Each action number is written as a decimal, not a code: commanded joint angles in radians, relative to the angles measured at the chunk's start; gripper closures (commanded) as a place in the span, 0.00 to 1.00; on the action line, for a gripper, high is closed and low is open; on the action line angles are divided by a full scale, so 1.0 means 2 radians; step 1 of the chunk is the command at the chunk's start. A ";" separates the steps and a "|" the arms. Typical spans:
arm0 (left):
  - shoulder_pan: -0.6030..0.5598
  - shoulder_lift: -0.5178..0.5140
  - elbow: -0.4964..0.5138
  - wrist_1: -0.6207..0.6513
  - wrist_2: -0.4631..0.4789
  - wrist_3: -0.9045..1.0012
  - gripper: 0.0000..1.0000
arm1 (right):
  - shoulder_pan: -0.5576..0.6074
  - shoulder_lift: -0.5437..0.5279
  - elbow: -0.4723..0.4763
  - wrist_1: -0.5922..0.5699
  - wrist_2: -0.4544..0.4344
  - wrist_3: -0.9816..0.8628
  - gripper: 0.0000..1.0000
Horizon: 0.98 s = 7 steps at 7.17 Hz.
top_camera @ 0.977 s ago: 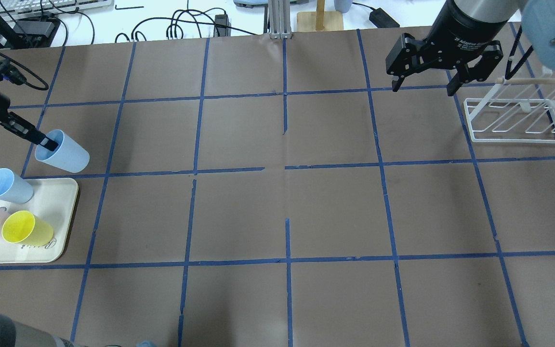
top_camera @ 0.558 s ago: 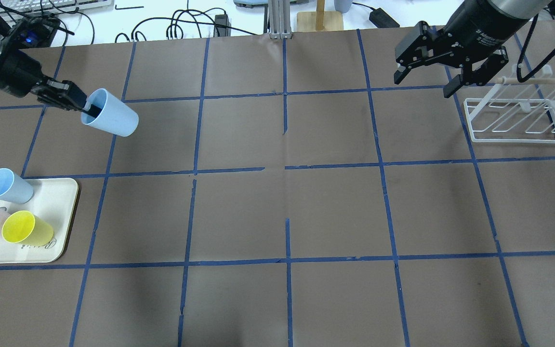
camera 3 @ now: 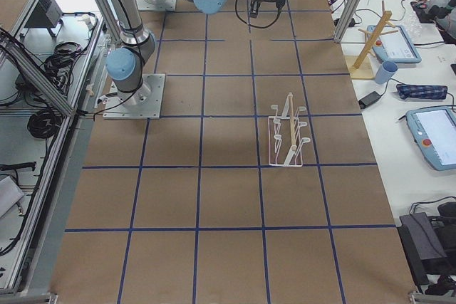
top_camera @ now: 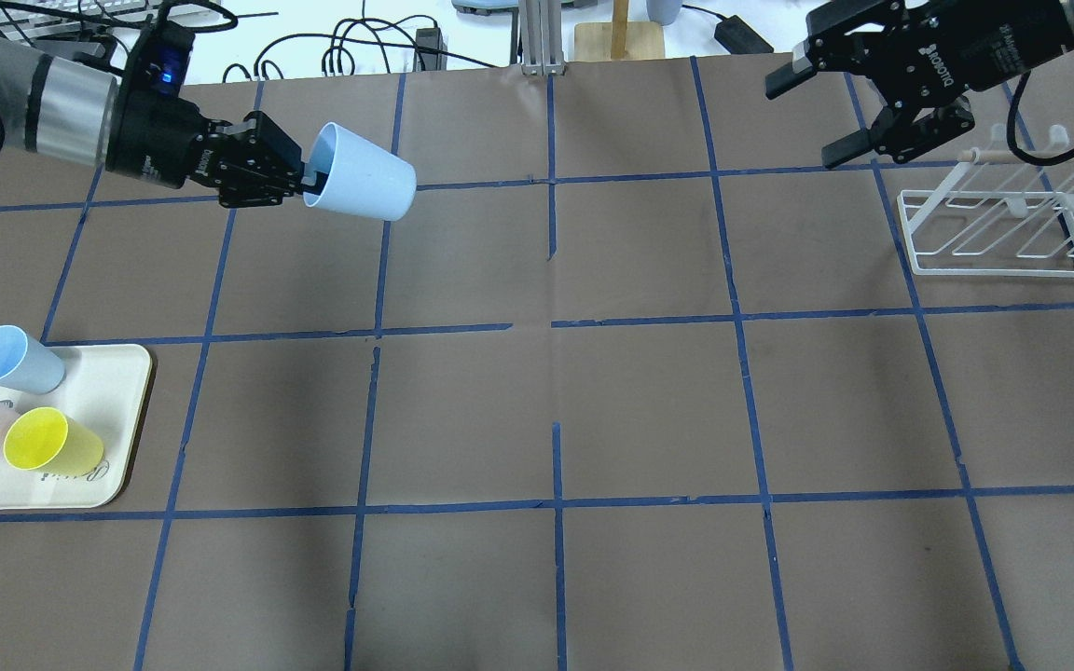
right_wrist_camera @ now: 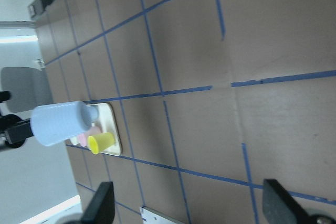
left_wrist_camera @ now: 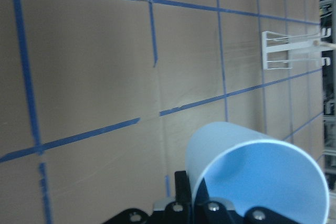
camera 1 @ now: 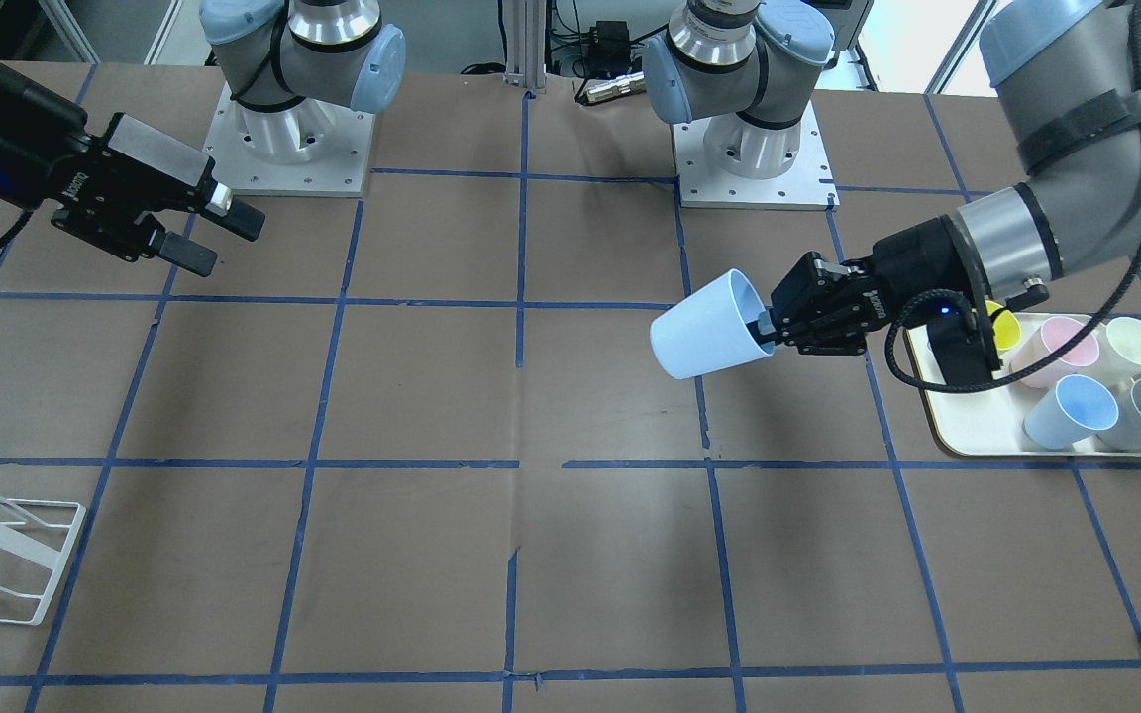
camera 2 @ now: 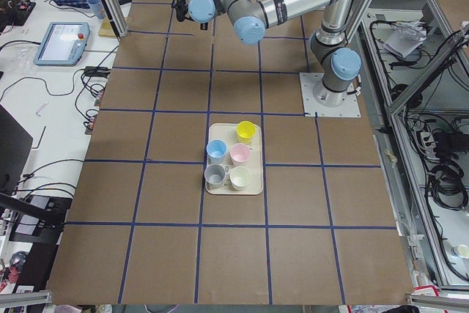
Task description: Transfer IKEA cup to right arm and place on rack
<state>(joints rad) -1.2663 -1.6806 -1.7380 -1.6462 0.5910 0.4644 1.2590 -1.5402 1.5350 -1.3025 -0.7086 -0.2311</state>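
One IKEA cup (top_camera: pixel 360 175) being held sideways in the air over the worktop's left half.

The left gripper (top_camera: pixel 313 182) is pinching its rim, one finger inside; the cup's long axis is running along the worktop, base pointing toward the right edge. The right gripper (top_camera: pixel 803 121) is hanging wide open and empty beside the one rack (top_camera: pixel 998 271) near the far right corner. Five cups are sitting on one tray (top_camera: pixel 117 373) at the left edge.

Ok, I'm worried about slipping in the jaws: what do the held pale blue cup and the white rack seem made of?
The pale blue cup: probably plastic, smooth, matte with soft sheen, thin even wall. The white rack: looks like thin metal wire with a white coating, though plastic can't be excluded.
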 commanded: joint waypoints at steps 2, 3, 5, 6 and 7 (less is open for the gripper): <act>-0.049 0.031 -0.088 0.005 -0.212 -0.067 1.00 | 0.001 -0.037 0.024 0.025 0.142 -0.026 0.00; -0.061 0.030 -0.090 0.005 -0.232 -0.093 1.00 | 0.003 -0.069 0.057 0.026 0.160 -0.026 0.00; -0.096 0.039 -0.091 0.004 -0.294 -0.172 1.00 | 0.005 -0.100 0.120 0.021 0.203 -0.032 0.00; -0.104 0.042 -0.091 0.003 -0.312 -0.173 1.00 | 0.006 -0.100 0.131 0.019 0.212 -0.032 0.00; -0.114 0.040 -0.097 0.002 -0.337 -0.173 1.00 | 0.013 -0.100 0.132 0.019 0.213 -0.029 0.00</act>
<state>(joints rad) -1.4683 -1.6021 -1.9229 -1.6403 -0.0254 0.1300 1.2737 -1.7355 1.7811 -1.2622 -0.2966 -0.2930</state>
